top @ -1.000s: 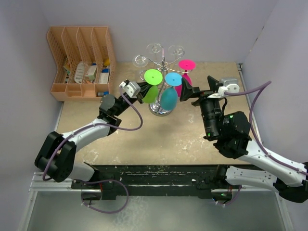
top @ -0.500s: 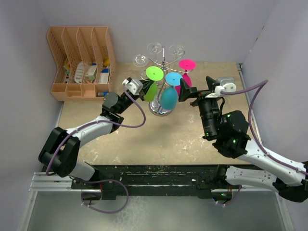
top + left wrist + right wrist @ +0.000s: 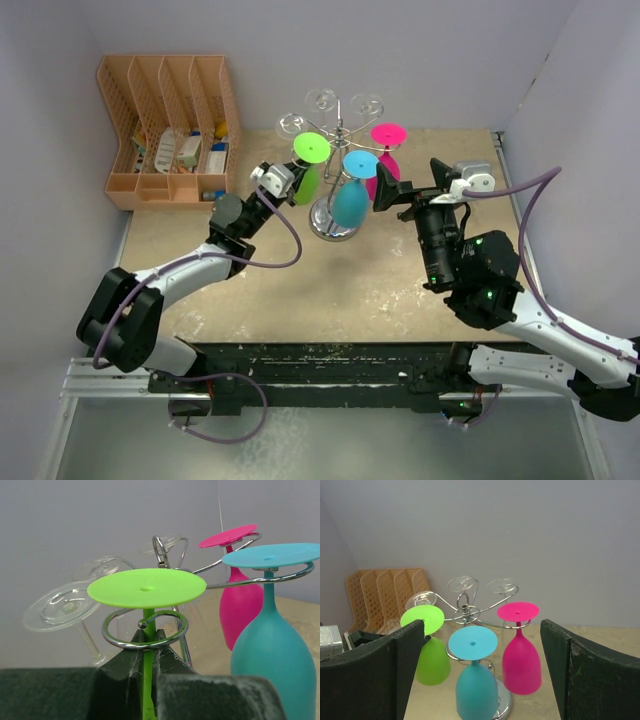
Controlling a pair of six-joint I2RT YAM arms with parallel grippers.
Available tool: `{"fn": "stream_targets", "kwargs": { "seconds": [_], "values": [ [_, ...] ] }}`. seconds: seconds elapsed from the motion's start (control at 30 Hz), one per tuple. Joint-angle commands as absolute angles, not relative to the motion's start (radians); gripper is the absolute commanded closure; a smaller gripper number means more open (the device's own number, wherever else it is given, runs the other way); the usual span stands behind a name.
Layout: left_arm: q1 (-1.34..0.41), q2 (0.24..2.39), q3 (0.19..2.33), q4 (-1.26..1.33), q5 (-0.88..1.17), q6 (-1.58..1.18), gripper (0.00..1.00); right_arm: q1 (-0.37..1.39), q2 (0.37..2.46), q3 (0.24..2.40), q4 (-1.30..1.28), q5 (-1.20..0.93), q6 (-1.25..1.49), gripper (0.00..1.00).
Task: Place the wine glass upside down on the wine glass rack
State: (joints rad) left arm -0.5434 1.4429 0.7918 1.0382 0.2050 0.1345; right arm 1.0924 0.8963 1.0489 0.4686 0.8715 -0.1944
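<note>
Jaws of the left gripper [image 3: 148, 652] are pinched almost shut on the thin stem of the green wine glass [image 3: 147, 587], which is upside down: its flat round foot is just above the jaws and its bowl hangs below them. Between foot and jaws, one curled arm end of the wine glass rack [image 3: 322, 225] is in front of the stem, not yet around it, and the foot seems to float slightly over that curl rather than rest on it. Across the rack from these jaws, the right gripper [image 3: 400, 190] has its jaws spread wide and holds nothing. The green glass looks like coloured plastic, so I judge it light, stiff and unlikely to shatter, but smooth and easy to let slip or swivel in a narrow pinch, with the bowl's weight pulling downward. The stem just under the foot looks the best place to hold, leaving the foot free to settle on the wire. Counted: one rack standing on the surface [image 3: 300, 290]; six glasses, namely one green, one blue glass [image 3: 270, 665] and one pink glass [image 3: 240, 605] to the right of the left jaws, plus three clear glasses [image 3: 62, 605] hanging left of and beyond them; and one orange file organiser [image 3: 165, 110] with four slots, well apart to the left.
</note>
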Motion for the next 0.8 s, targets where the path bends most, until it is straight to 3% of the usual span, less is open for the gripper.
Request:
{"fn": "stream_targets", "kwargs": {
  "seconds": [0.0,0.4,0.77],
  "values": [
    [-0.537,1.378,0.781,1.161,0.161,0.169,1.00,1.095,0.889,1.080,0.513,0.858,-0.208,0.00],
    [-0.537,1.332,0.733,1.179,0.094,0.210,1.00,1.094,0.884,1.085,0.506,0.857,-0.219,0.00],
    [-0.540,1.269,0.697,1.090,0.271,0.191,1.00,1.094,0.876,1.077,0.513,0.853,-0.214,0.00]
  ]
}}
